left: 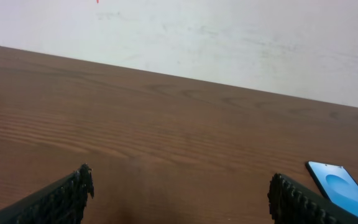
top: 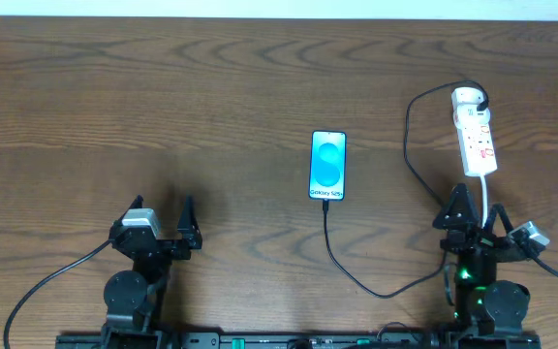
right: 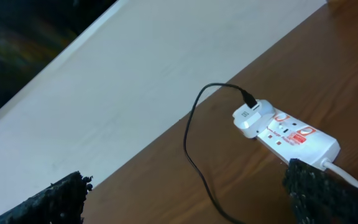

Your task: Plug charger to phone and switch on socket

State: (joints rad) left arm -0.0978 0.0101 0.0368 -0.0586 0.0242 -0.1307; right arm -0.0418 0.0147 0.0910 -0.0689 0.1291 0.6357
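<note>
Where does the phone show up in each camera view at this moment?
Overhead: the phone lies flat just right of centre, screen lit.
Left wrist: the phone is in the bottom right corner, partly hidden behind a finger.
Right wrist: not in it.
Shared landmark: the brown wooden table, whose far edge meets a white surface in all three views.

Looks like a robotics lab bench: a wood-grain table (top: 211, 116) with a plain white wall (left: 229, 37) (faintly scuffed) behind its far edge, and a left arm (top: 134, 281) and right arm (top: 487, 296) standing at its near edge.
</note>
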